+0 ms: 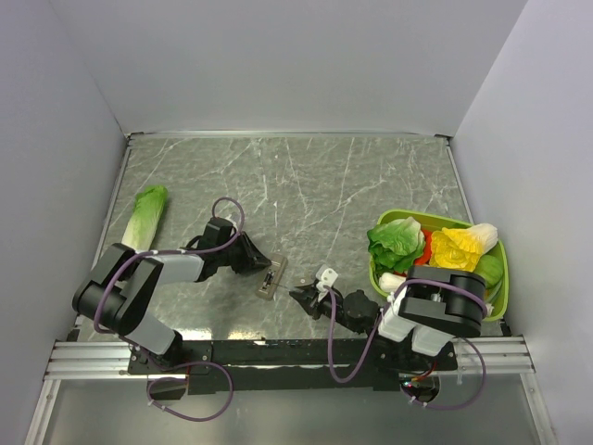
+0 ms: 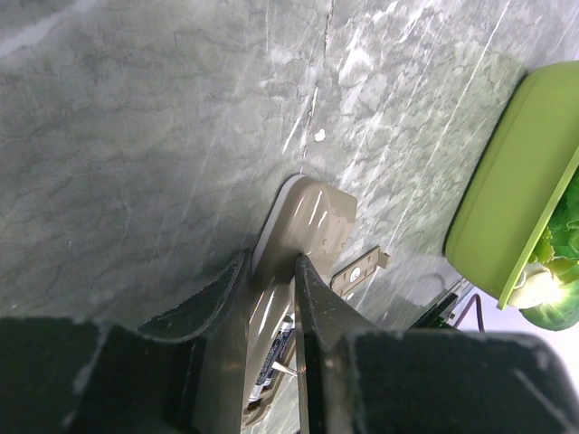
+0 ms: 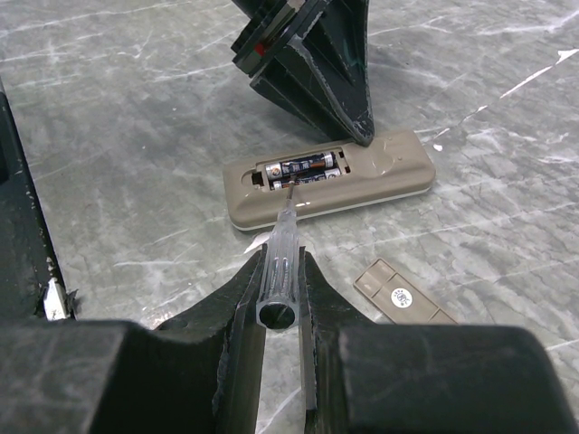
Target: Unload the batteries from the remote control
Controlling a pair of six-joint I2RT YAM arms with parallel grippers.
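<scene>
The remote control [image 3: 362,181] lies grey-tan face up at the table's near middle [image 1: 270,281]. Its recess is uncovered and holds the batteries [image 3: 303,168], dark cells lying side by side, which also show in the left wrist view [image 2: 279,348]. My left gripper [image 1: 258,261] has its jaws almost together, and its tips [image 2: 271,264] press down on one end of the remote [image 2: 308,212]. My right gripper [image 3: 280,262] is shut on a clear-handled screwdriver [image 3: 284,221]. The screwdriver's metal tip reaches into the recess and touches a battery. The loose battery cover [image 3: 404,295] lies flat beside the remote [image 2: 360,269].
A green basket [image 1: 408,215] of toy vegetables stands at the right, close behind my right arm, and its rim shows in the left wrist view [image 2: 507,181]. A long pale-green cabbage [image 1: 146,216] lies at the left. Walls enclose the table on three sides.
</scene>
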